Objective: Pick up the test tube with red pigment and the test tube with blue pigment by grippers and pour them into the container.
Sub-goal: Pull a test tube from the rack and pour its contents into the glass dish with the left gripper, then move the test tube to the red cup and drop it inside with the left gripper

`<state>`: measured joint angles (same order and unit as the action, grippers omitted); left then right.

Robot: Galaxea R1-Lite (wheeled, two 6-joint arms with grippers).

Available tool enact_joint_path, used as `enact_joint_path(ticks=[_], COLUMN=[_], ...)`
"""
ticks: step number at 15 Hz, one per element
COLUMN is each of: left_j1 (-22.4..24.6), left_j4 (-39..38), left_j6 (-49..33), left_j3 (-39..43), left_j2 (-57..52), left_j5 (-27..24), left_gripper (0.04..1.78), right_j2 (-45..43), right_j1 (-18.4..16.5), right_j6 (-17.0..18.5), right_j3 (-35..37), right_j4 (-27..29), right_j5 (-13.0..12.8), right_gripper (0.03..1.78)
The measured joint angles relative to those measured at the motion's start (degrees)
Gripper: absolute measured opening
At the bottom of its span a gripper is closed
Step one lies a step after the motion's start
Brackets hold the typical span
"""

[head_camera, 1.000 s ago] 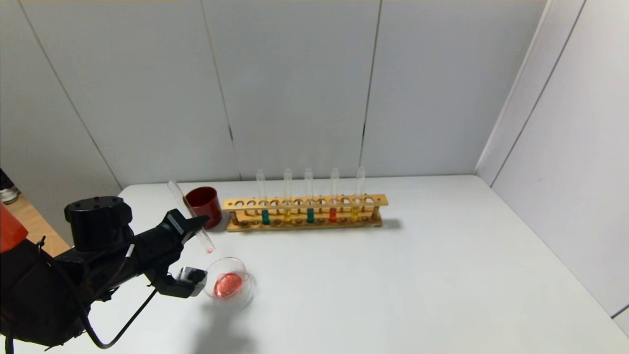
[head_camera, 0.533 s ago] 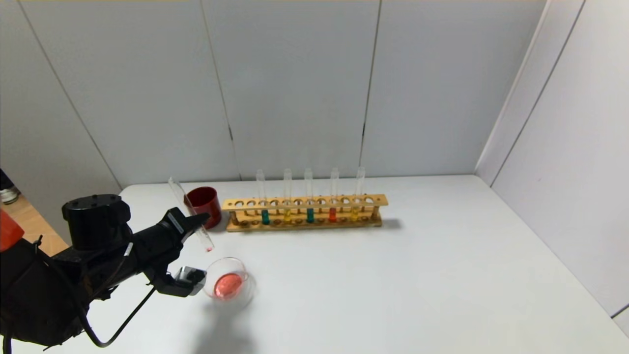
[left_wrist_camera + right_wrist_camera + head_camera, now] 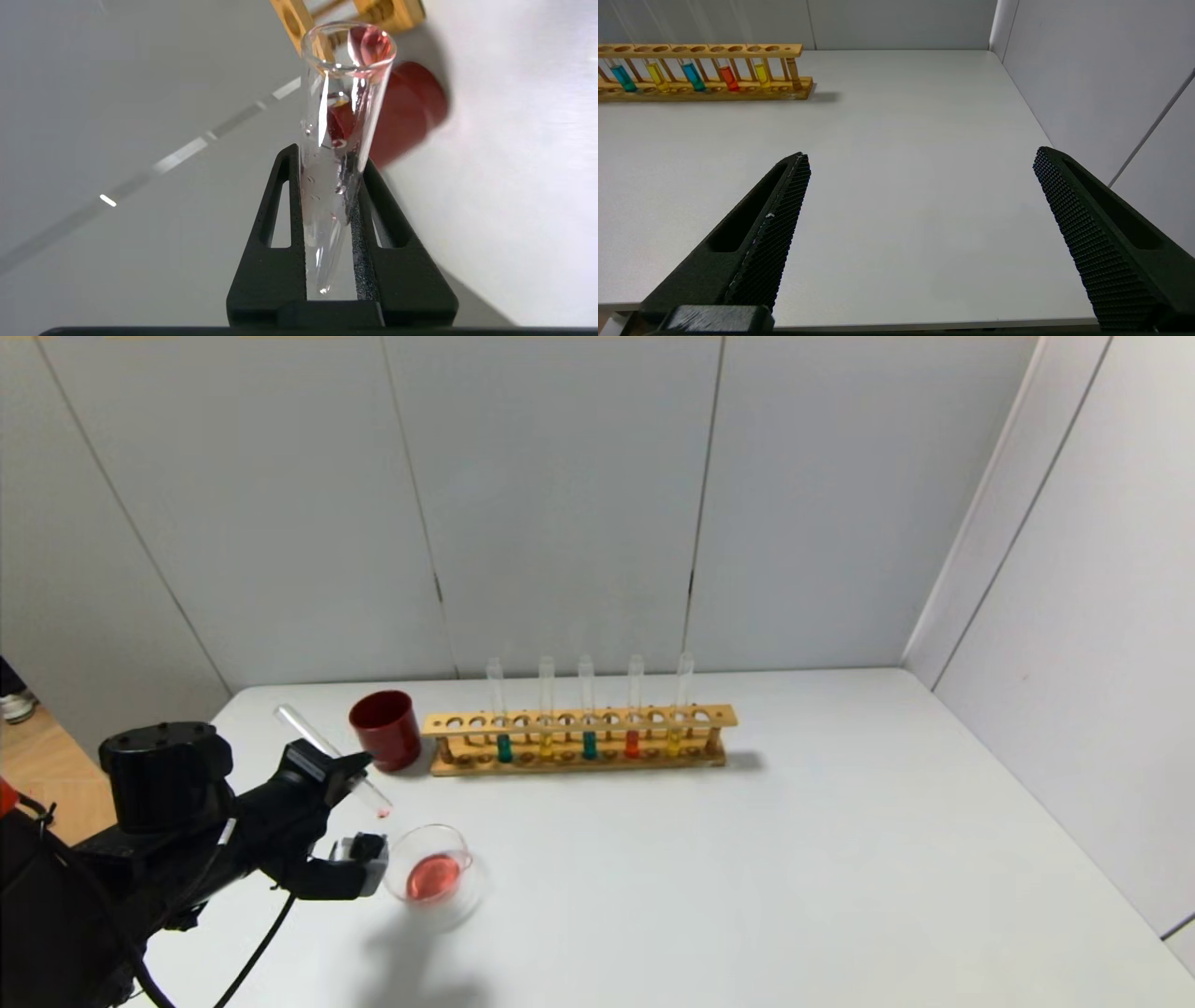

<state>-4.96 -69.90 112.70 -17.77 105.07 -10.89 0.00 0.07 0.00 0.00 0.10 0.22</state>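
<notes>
left pincer (image 3: 327, 186) clamps 1 red tube (image 3: 329, 758) | right pincer (image 3: 920, 233) apart | rack tubes: 5 (image 3: 586, 709)

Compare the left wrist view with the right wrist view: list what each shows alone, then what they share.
Left wrist only: the left gripper clamped on a nearly drained clear glass test tube with red pigment, and the dark red cup.

Right wrist only: the open right gripper, and tubes of teal-blue, yellow and orange-red liquid.

Both: the wooden tube rack and white table.

The rack (image 3: 700, 70) is cut off at nine o'clock (right wrist view); the cup (image 3: 406, 112) is blurred behind the tube (image 3: 338, 154).
</notes>
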Motion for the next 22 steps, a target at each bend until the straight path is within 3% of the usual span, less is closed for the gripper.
enact_joint_path(ticks=[6,10,14,16,18,22], left_j1=[-0.05,-0.02,0.01,-0.02,-0.02,-0.05], left_j4=[6.07,16.71,35.26,41.00,41.46,39.31], left_j6=[-32.02,-52.70,-78.78,-90.95,-98.88,-103.67], left_j3=[-1.16,-14.06,-29.61,-34.73,-37.62,-40.63], left_j2=[-5.85,-8.66,-12.18,-12.15,-10.36,-4.57], left_j5=[9.81,15.52,16.03,15.96,15.96,15.10], left_gripper=[0.32,0.32,0.32,0.32,0.32,0.32], right_j2=[0.00,0.00,0.00,0.00,0.00,0.00], right_j1=[0.00,0.00,0.00,0.00,0.02,-0.02], right_j6=[0.00,0.00,0.00,0.00,0.00,0.00], right_j3=[0.00,0.00,0.00,0.00,0.00,0.00], right_j4=[0.00,0.00,0.00,0.00,0.00,0.00], right_j5=[0.02,0.02,0.00,0.02,0.00,0.02], right_gripper=[1.75,1.75,1.75,1.75,1.75,1.75])
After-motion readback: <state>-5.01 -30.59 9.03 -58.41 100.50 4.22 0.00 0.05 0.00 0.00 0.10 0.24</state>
